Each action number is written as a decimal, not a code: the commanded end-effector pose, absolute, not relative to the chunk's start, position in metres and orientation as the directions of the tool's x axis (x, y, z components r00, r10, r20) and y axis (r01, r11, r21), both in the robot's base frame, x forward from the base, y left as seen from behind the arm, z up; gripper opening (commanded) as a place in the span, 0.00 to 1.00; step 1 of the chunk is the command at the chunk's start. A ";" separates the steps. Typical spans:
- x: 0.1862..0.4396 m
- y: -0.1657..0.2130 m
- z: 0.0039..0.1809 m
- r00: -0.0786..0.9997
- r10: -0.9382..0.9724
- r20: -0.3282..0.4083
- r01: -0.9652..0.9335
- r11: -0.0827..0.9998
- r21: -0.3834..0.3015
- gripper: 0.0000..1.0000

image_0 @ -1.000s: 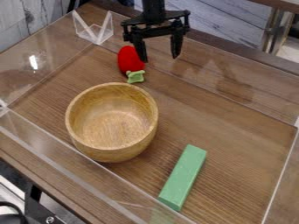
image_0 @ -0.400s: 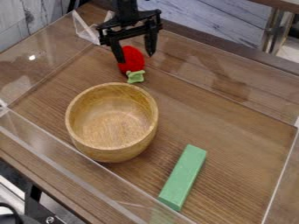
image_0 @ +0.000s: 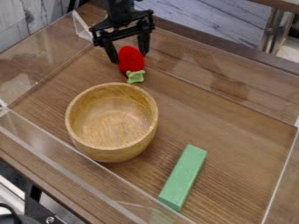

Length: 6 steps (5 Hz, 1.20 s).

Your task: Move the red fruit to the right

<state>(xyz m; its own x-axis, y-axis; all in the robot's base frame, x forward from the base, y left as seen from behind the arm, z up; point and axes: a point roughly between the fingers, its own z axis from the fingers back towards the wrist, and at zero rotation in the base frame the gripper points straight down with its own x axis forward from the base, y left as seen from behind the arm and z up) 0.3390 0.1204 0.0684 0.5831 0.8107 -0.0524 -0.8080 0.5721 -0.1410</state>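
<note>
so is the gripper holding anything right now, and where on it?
Nothing is held. The gripper is open, its fingers spread above and around the top of the red fruit, which sits on the table, not clamped.

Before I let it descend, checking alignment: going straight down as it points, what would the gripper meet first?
Probably the red fruit, just below the open gripper; depth is unclear from this single view.
</note>
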 end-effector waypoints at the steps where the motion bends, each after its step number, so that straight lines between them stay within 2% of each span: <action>1: 0.347 0.128 0.082 0.574 0.819 -0.010 -0.807 0.564 -0.174 1.00; 3: 0.345 0.137 0.097 0.560 0.828 -0.017 -0.815 0.548 -0.188 1.00; 5: 0.341 0.145 0.122 0.580 0.814 -0.032 -0.804 0.566 -0.184 1.00; 6: 0.342 0.129 0.111 0.628 0.778 -0.032 -0.770 0.615 -0.168 1.00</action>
<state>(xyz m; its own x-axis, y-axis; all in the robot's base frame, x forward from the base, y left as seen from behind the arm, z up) 0.3392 0.1288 0.0863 0.6180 0.7795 -0.1022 -0.7848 0.6041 -0.1382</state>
